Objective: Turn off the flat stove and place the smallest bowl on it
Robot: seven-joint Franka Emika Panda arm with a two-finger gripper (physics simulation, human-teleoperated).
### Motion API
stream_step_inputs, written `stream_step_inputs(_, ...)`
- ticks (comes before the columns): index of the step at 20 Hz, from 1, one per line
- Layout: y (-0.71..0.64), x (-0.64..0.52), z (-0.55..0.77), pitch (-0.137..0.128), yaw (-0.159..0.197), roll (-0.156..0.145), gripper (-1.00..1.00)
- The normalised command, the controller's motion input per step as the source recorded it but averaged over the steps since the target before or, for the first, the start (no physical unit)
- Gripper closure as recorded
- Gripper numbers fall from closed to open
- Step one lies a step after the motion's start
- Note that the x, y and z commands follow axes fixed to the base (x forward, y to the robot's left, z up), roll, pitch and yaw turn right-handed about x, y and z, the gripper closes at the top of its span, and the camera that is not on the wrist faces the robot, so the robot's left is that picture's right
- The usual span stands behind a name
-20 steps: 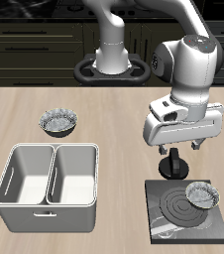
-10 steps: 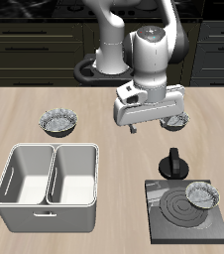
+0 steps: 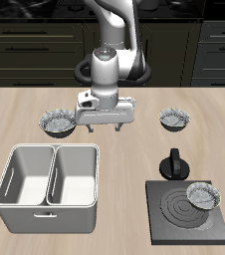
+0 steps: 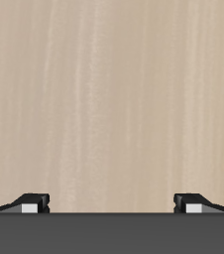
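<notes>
Smallest bowl [image 3: 201, 194], the fluted silvery one, sits on the flat black stove [image 3: 186, 211] with dull grey rings, and your gripper [image 3: 103, 127], fingers spread wide and empty, has swung away over bare wooden table [image 4: 112, 89], so the task looks done.

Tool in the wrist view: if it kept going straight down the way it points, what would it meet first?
Probably just the bare wooden table. The tool is open, with nothing between its fingertips.
</notes>
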Motion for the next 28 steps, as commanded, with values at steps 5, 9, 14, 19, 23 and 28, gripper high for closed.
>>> stream_step_inputs(5,-0.25,-0.46,-0.1,-0.02,0.011,-0.015,-1.0)
stream_step_inputs(9,-0.04,-0.06,-0.11,0.01,0.028,-0.015,-1.0)
stream_step_inputs(14,0.02,-0.01,-0.05,-0.001,0.007,0.016,-1.0)
stream_step_inputs(19,0.07,0.04,0.01,-0.006,0.009,0.004,-1.0)
stream_step_inputs(23,0.04,-0.06,0.09,-0.069,-0.032,0.076,-1.0)
stream_step_inputs(28,0.07,-0.23,0.03,-0.041,0.107,-0.06,-1.0)
